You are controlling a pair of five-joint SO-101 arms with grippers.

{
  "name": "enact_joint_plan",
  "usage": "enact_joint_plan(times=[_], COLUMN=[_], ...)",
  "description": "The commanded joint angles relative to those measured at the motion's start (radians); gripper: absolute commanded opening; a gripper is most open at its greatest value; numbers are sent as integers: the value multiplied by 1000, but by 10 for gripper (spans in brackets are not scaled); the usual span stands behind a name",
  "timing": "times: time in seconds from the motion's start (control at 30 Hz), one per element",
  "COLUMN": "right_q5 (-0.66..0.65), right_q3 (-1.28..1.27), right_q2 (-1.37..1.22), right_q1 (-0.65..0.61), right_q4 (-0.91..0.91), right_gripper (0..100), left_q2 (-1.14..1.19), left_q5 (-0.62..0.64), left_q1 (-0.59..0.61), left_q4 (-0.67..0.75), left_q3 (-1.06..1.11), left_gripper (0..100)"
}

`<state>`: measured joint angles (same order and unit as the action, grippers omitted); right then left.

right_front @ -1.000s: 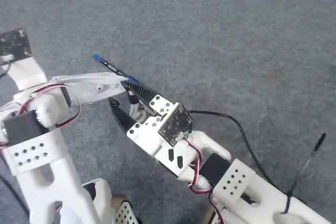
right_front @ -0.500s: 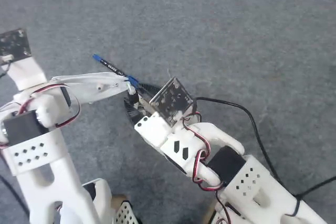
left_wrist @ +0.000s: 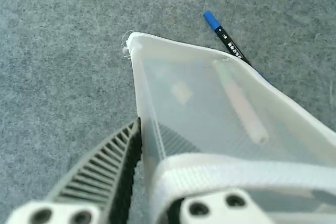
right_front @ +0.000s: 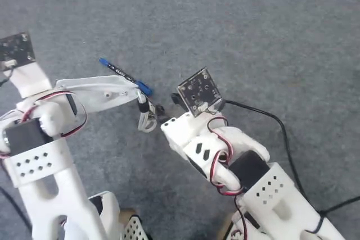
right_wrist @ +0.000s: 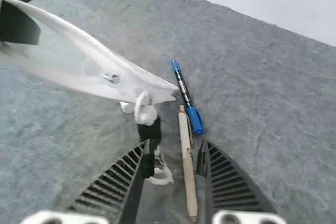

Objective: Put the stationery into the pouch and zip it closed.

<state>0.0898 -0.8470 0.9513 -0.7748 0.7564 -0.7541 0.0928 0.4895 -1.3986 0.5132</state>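
Note:
My left gripper is shut on a translucent white pouch, held well above the grey mat; a stick-shaped item and a small pale piece show through the pouch wall. In the high view the pouch points towards the right arm. Its zip pull with a white ring hangs from the tip. A blue pen lies on the mat beside the pouch. My right gripper is open, well above the mat, with a beige pen seen between its fingers and the zip pull against one of them.
Grey mat stretches free to the right and back. The right arm's black cable trails over the mat at the right. Both arm bases stand at the front edge.
The right arm has drawn back to the right and tipped its wrist, so its fingers, seen spread beside the pouch tip earlier, are now under the arm. The left arm and pouch stayed put.

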Motion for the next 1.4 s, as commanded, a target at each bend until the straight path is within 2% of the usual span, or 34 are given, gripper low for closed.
enact_joint_plan(times=[0.0, 0.17, 0.43, 0.6, 0.73, 1.1, 1.2, 1.37], right_q5=[9, 28, 66, 69, 166, 186, 239, 310], right_q3=[80, 81, 109, 130, 184, 264, 298, 420], right_q2=[21, 19, 5, -111, -205, -435, -499, -588], right_q1=[53, 101, 107, 107, 154, 194, 214, 231], right_q4=[7, 18, 70, 61, 70, 70, 76, 219], right_gripper=[134, 134, 134, 134, 134, 134, 132, 133], left_q2=[-8, -8, -8, -8, -8, -8, -8, -8], left_q5=[18, 18, 18, 18, 18, 18, 18, 18], left_q1=[6, 6, 6, 8, 8, 8, 8, 8], left_q4=[37, 44, 44, 44, 44, 44, 44, 44], left_q3=[-15, -13, -13, -13, -15, -15, -15, -15], left_gripper=[11, 11, 11, 11, 11, 11, 11, 11])
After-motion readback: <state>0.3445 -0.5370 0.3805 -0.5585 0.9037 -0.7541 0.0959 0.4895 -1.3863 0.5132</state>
